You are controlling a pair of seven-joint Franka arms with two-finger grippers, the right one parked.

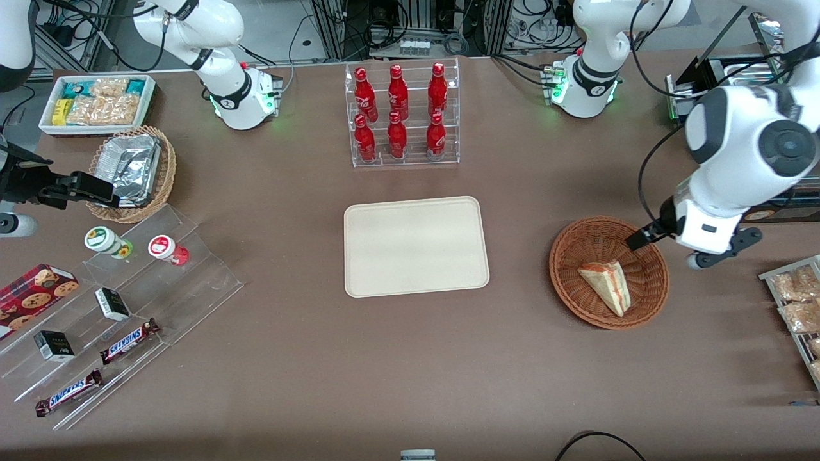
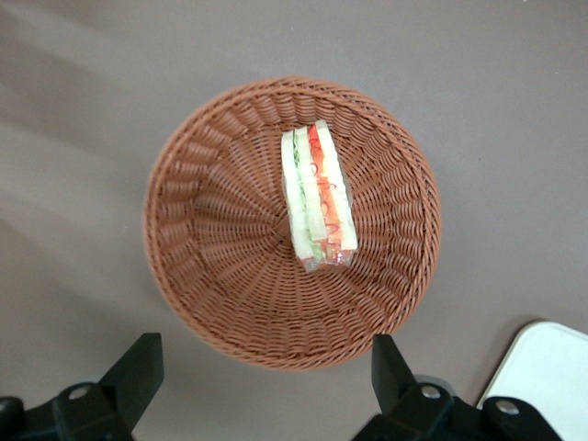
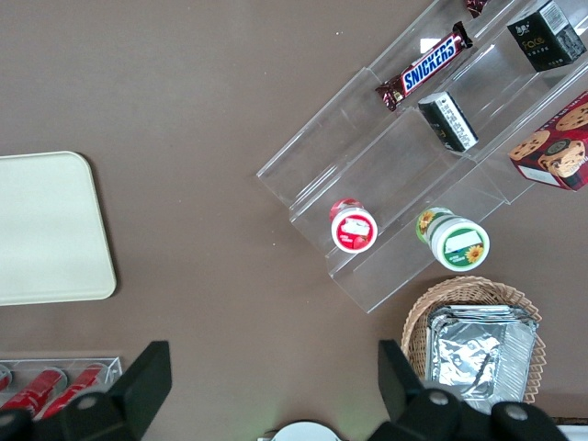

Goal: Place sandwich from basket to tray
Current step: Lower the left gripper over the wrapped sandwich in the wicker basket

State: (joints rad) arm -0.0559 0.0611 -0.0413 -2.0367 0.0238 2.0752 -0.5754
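The sandwich is a wrapped triangular wedge with orange-red and green filling. It lies in the round reddish-brown wicker basket, off the basket's centre. In the left wrist view the sandwich lies on edge in the basket with its filling layers facing up. My left gripper hangs well above the basket's rim, open and empty, and touches nothing. Its two black fingers stand wide apart, high above the table. The cream-beige tray lies flat and bare at the table's middle; one corner shows in the wrist view.
A clear rack of red bottles stands farther from the front camera than the tray. Bagged snacks on a wire rack lie at the working arm's end, close to the basket. Tiered acrylic shelves with snacks and a foil-container basket are toward the parked arm's end.
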